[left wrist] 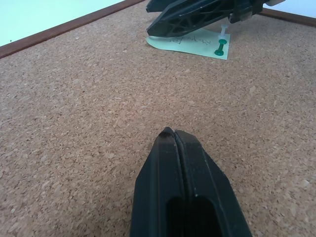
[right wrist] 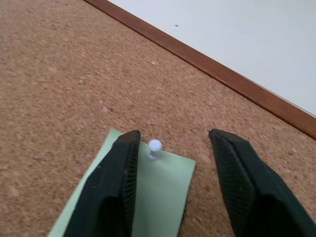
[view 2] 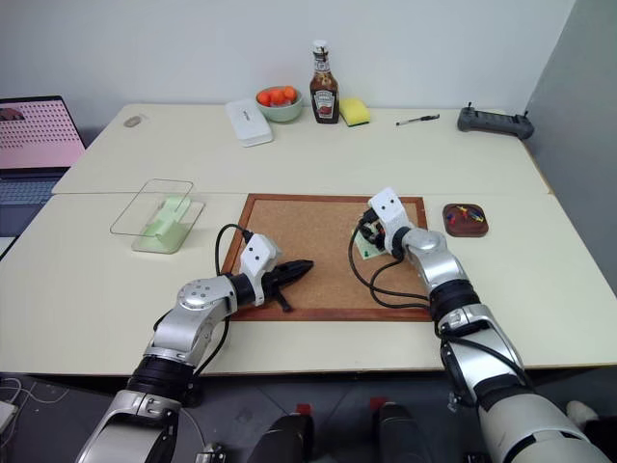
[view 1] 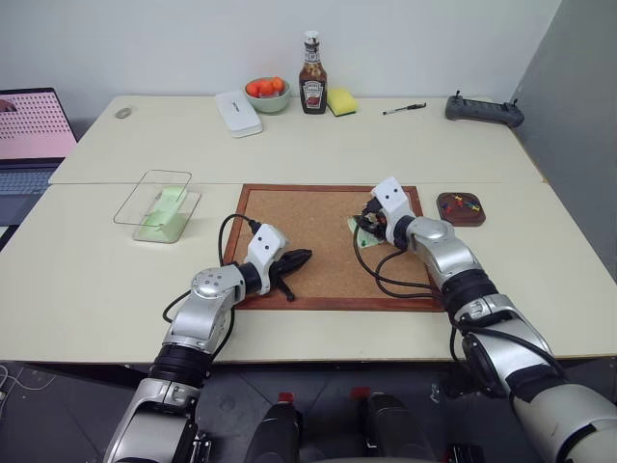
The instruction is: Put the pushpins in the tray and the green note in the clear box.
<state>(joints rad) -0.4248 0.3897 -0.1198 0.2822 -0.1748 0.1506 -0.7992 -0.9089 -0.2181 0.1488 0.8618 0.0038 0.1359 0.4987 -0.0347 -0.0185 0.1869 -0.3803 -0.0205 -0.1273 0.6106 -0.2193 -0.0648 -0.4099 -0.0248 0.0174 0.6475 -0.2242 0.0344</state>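
1 green note (right wrist: 163,197), 2 pushpins (left wrist: 220,48)

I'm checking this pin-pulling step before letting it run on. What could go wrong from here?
1. The right gripper straddles the small whitish pushpin with open fingers; the pin sits close to one finger, so a closing grasp may knock it rather than pinch it.
2. A small green pushpin also pins the pale green paper note to the cork board, so lifting the note early could tear it.

On the framed brown cork board (view 2: 323,251), the right pincer (view 2: 369,234) sits over a pale green paper note (view 2: 365,251) — the small dark red-brown tray (view 2: 465,220) lies right.
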